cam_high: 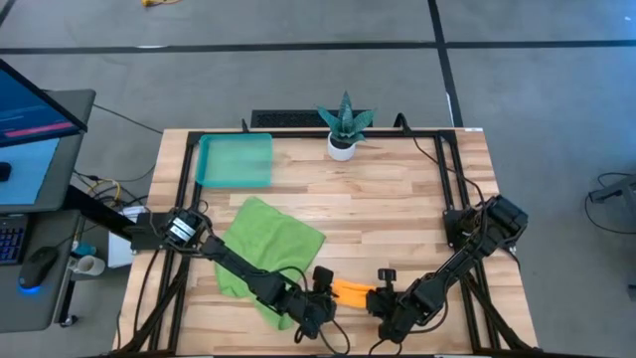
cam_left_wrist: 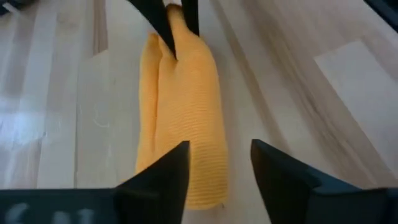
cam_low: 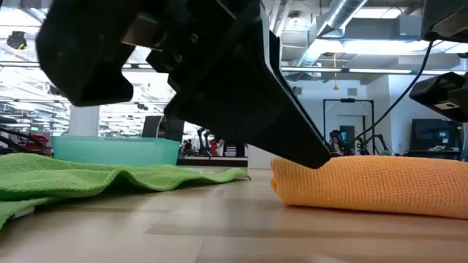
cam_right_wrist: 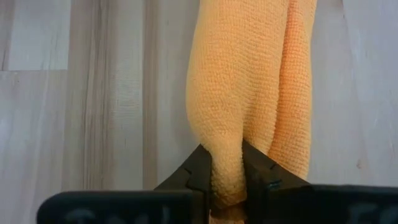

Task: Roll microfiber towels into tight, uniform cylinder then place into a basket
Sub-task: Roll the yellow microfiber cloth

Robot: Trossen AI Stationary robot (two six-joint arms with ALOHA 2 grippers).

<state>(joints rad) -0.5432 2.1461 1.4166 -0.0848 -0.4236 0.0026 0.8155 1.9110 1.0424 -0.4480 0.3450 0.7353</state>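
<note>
The orange towel (cam_high: 354, 291) lies on the table near the front edge as a loose roll, running left to right. My right gripper (cam_right_wrist: 227, 169) is shut on its right end. My left gripper (cam_left_wrist: 217, 158) stands open at the roll's left end (cam_left_wrist: 186, 186), one finger over the roll and the other past its edge. The lime green towel (cam_high: 270, 247) lies spread and rumpled on the table to the left, under my left arm. The teal basket (cam_high: 236, 159) stands at the far left. My right gripper pinches the roll's right end (cam_right_wrist: 227, 155) between its two fingers, the cloth bunched into a narrow fold there. The fingers slant down from the table's right and lie along the roll. The roll rests on the table. My left gripper: one fingertip (cam_low: 318, 161) meets the top of the roll's left end in the low view; whether it touches, I cannot tell.
A small white pot with a green spiky plant (cam_high: 344, 127) stands at the far edge, right of the basket. Bare wood lies between the towels and the far edge. A desk with a monitor (cam_high: 30, 129) stands off the table's left side.
</note>
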